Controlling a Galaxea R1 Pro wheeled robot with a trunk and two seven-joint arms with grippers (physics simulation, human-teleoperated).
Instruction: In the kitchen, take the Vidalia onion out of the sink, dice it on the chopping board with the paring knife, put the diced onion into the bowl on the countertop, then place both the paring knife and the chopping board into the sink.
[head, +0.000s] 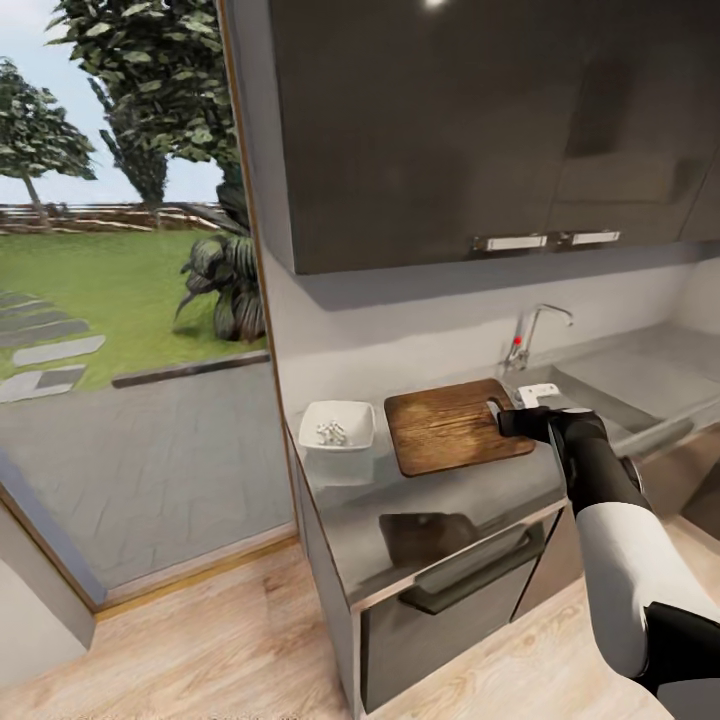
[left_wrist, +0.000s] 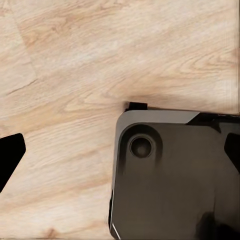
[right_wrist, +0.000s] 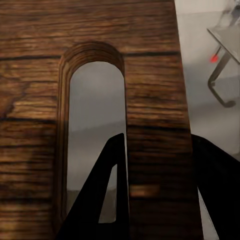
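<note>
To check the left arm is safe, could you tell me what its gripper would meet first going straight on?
Probably the robot's own dark base, or the wood floor beside it; depth is unclear.

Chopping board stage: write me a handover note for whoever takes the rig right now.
Right hand: fingers straddle the chopping board's handle strip, one through the slot; looks closed on it.
Left hand: hangs over the floor beside the robot's base; state unclear.
Diced onion sits in the bowl on the countertop, left of the board.
Sink lies right of the board.
Knife: not spotted.
Done: dicing, bowl filled.
Left: move board into sink; confirm knife is there.
</note>
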